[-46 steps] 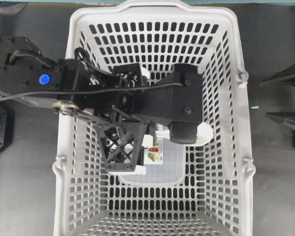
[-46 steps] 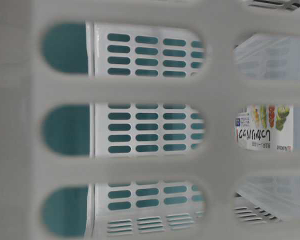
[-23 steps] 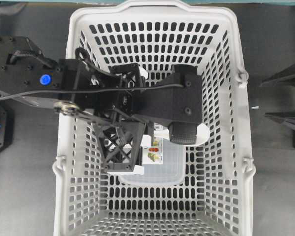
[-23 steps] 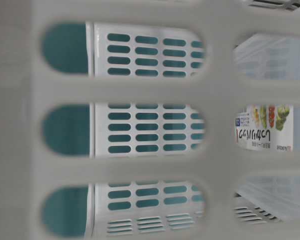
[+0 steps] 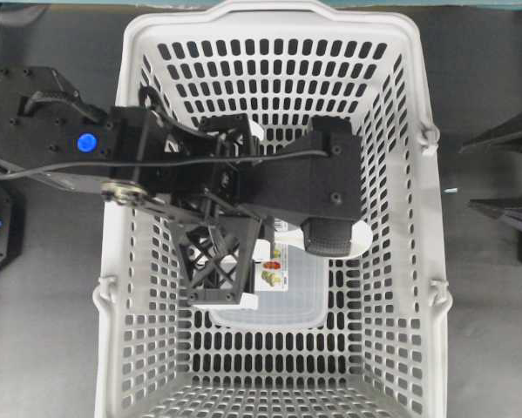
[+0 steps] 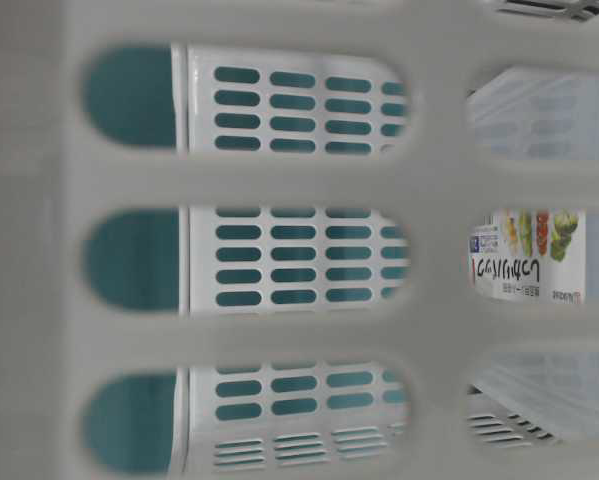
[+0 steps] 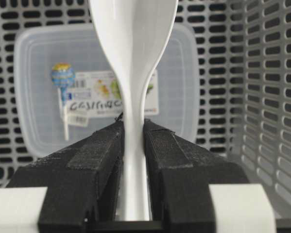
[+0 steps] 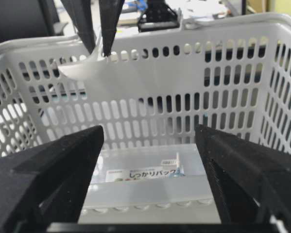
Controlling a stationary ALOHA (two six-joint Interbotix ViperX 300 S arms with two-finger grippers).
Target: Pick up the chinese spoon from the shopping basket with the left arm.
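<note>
My left gripper (image 7: 133, 125) is shut on the handle of the glossy white chinese spoon (image 7: 133, 43), whose bowl points away from the jaws. The spoon hangs inside the light-grey shopping basket (image 5: 278, 14), clear above its floor. From overhead only the spoon's bowl (image 5: 362, 240) shows, past the black wrist. In the right wrist view the spoon (image 8: 82, 69) hangs from the left fingers (image 8: 108, 29) near the far wall. My right gripper (image 5: 498, 174) is open and empty, outside the basket at the right.
A clear lidded box (image 5: 287, 300) with a label lies on the basket floor under the spoon, with a lollipop (image 7: 61, 77) on its lid. The slotted basket walls (image 7: 262, 97) close in on all sides.
The left arm has barely moved with the spoon still in its grip. The right arm has not moved.
</note>
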